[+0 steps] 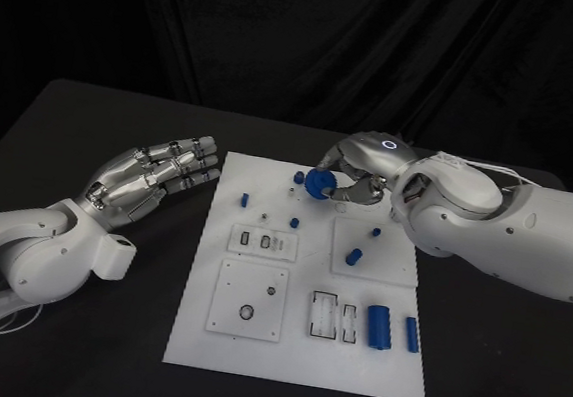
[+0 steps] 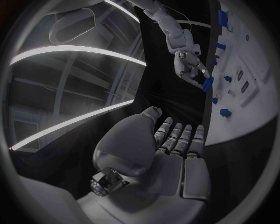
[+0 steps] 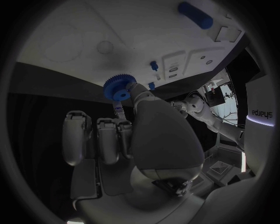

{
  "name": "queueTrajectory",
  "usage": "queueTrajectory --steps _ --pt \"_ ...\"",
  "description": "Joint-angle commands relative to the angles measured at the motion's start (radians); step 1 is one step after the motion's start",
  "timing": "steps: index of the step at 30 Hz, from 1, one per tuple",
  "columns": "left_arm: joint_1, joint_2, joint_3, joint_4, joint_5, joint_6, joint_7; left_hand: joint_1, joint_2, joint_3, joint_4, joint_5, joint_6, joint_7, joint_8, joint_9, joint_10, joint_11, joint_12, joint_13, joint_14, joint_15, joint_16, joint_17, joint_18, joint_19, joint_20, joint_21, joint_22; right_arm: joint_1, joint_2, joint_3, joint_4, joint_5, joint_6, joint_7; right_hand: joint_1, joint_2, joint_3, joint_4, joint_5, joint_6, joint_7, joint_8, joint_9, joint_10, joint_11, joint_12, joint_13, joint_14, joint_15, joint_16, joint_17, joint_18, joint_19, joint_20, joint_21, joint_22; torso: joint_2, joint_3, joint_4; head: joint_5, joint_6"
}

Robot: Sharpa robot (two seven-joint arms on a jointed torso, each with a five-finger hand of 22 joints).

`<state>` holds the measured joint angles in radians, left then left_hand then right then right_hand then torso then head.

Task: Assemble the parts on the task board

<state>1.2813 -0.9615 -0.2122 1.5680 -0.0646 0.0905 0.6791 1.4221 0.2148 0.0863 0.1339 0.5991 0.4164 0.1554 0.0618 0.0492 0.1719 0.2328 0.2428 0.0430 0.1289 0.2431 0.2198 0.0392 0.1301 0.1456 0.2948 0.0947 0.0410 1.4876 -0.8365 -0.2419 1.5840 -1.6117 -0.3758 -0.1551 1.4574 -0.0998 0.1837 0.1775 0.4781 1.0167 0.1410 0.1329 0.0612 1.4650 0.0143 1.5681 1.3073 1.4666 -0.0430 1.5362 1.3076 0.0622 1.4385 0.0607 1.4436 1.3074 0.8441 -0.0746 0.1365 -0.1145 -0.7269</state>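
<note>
Right hand (image 1: 364,170), over the far edge of the task board (image 1: 294,362): fingers clamped on a blue toothed gear (image 1: 319,182), pinched between thumb and a finger and held clear of the plate; teeth and hub plainly seen in the right wrist view (image 3: 119,87). Left hand (image 1: 156,177), just off the board's left edge above the black table (image 1: 109,121): fingers spread, holding nothing, touching nothing.

Elsewhere on the board: small blue peg (image 1: 246,199) near the far left corner; two more blue pegs (image 1: 354,257) on the raised square toward the right edge; two blue cylinders (image 1: 379,326) lying side by side near the near right corner, beside a slotted holder. Square plate (image 1: 250,299) with holes toward the near left corner, apparently unfilled.

Judged progress: early to middle. One gear in hand and not yet seated; a few pegs seemingly standing in place; cylinders lying loose and probably unplaced. Remaining, as far as can be told: seating the gear near the far edge, then fitting the loose cylinders.
</note>
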Motion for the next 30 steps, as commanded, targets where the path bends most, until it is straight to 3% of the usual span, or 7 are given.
queueTrajectory --steps 1,9,21,30 --pt "0.001 0.003 0.001 0.000 0.002 0.019 0.179 -0.014 -0.001 0.007 -0.001 0.006 0.000 0.010 0.004 0.001 0.000 0.006 0.006 0.001 0.002 0.006 0.005 0.001 -0.021 0.007 0.000 0.006 0.000 -0.001 0.026 0.001 -0.009 -0.008 -0.006 0.029 -0.014 -0.001 0.001 0.004 -0.007 0.054 -0.061 0.108 0.221 0.106 -0.005 0.003 0.263 0.080 -0.009 0.002 0.191 -0.013 0.007 0.000 0.004 0.104 0.000 0.0007 0.0008 -0.001 -0.005" --pt "0.001 0.003 0.001 -0.002 0.002 0.019 0.178 -0.014 -0.001 0.007 -0.001 0.006 0.000 0.010 0.004 0.001 0.000 0.006 0.006 0.001 0.002 0.006 0.005 0.001 -0.021 0.007 0.000 0.006 0.000 -0.010 0.090 0.001 -0.049 0.003 0.007 0.047 -0.018 0.000 0.001 0.005 -0.013 0.046 -0.061 0.108 0.226 0.106 -0.005 0.003 0.263 0.079 -0.009 0.001 0.190 -0.013 0.007 -0.001 0.004 0.104 0.001 -0.0008 0.0024 0.000 -0.007" --pt "0.001 0.005 0.001 0.000 0.002 0.020 0.176 -0.014 -0.001 0.007 -0.001 0.006 0.000 0.010 0.004 0.001 0.000 0.006 0.006 0.001 0.002 0.006 0.005 0.001 -0.021 0.007 0.000 0.006 0.000 -0.015 0.131 0.001 -0.082 0.009 0.040 0.042 -0.022 0.002 0.010 0.002 -0.022 0.007 -0.049 0.092 0.234 0.106 0.004 0.003 0.263 0.074 -0.003 -0.007 0.175 -0.008 -0.005 0.003 -0.010 0.090 0.003 0.0011 0.0033 -0.006 -0.009" --pt "0.001 0.005 0.001 0.000 0.002 0.021 0.174 -0.014 -0.001 0.007 -0.001 0.006 0.000 0.010 0.004 0.001 0.000 0.006 0.006 0.001 0.002 0.006 0.005 0.001 -0.021 0.007 0.000 0.006 0.000 -0.016 0.132 0.001 -0.096 0.009 0.056 0.026 -0.018 -0.002 0.024 -0.004 -0.013 -0.017 -0.036 0.071 0.234 0.106 0.016 0.003 0.263 0.066 0.007 -0.018 0.156 -0.003 -0.020 0.012 -0.027 0.073 0.001 0.0012 -0.0031 0.000 -0.008"
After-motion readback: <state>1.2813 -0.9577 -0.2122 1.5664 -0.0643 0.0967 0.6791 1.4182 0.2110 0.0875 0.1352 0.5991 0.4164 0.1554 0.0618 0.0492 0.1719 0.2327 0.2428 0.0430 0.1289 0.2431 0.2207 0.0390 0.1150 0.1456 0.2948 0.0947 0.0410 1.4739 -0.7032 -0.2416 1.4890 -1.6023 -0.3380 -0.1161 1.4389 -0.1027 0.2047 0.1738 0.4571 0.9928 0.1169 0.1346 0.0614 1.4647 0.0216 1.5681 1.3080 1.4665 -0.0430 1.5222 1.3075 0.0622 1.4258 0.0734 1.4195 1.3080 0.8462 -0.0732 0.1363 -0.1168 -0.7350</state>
